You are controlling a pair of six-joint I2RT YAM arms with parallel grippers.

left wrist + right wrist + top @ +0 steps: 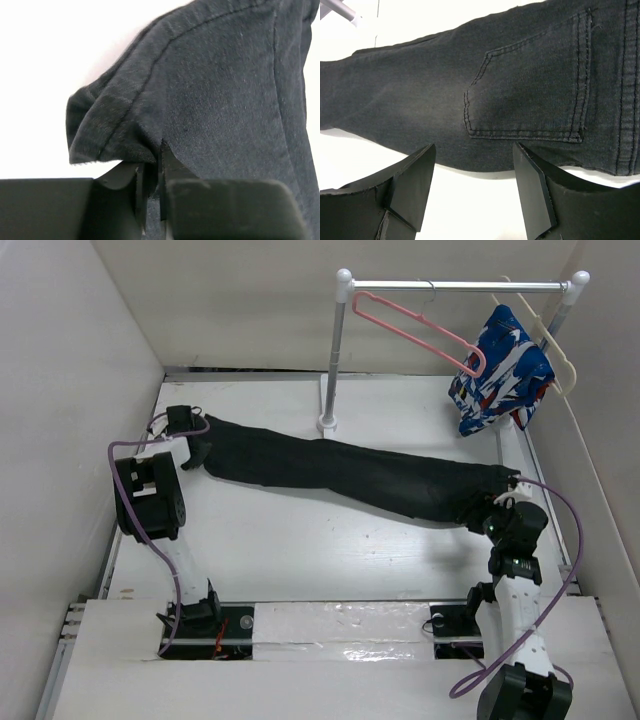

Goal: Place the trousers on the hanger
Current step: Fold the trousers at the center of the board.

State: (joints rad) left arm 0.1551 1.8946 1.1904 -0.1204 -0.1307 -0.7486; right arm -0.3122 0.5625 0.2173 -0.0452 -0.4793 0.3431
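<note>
Left tool (150, 172) pinching trousers (340, 472) hem, right tool (473, 152) spread

White walls (250, 310) enclose a white table (300, 550) with a metal clothes rail (455, 285) at the back.

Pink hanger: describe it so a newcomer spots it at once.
Find the clothes rail at the far side. Two hangers hang there; the pink hanger is the left one, thin and bare, while the cream hanger beside it carries a blue-white-red patterned garment.
</note>
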